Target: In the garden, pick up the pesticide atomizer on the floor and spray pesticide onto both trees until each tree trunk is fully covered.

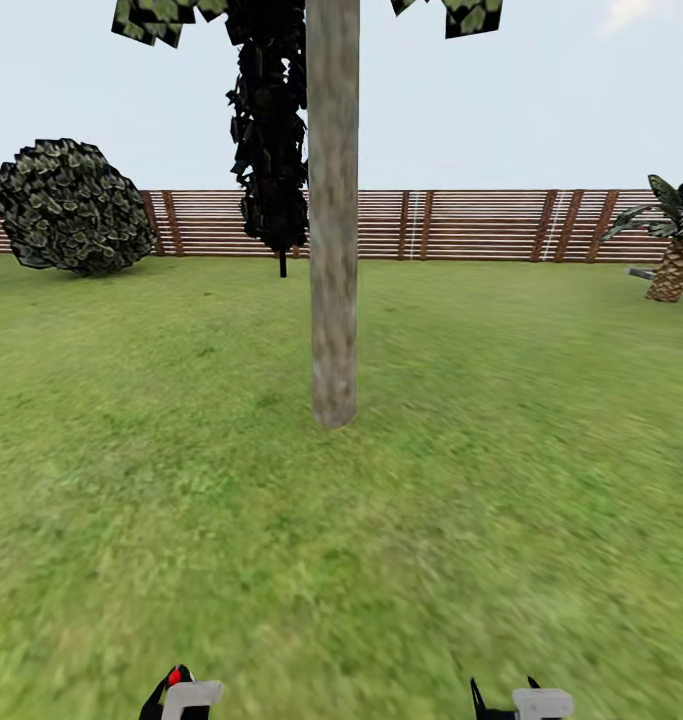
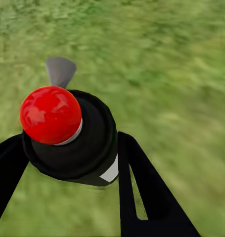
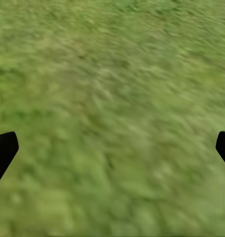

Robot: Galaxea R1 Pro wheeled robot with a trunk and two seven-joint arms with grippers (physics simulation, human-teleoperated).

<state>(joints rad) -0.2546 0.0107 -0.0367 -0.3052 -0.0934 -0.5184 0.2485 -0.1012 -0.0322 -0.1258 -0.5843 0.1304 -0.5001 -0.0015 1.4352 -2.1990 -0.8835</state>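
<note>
No readable text anywhere — the views are perhaps too blurry.

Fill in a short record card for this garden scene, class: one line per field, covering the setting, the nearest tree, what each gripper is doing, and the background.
setting: grass lawn ringed by a brown slatted fence
nearest tree: pale bare tree trunk straight ahead, upright, crown cut off at the top of the head view
left gripper: shut on the atomizer, black body with red cap
right gripper: open, nothing between its fingers, over grass
background: round bush at left, dark cypress behind the trunk, palm at right
</note>
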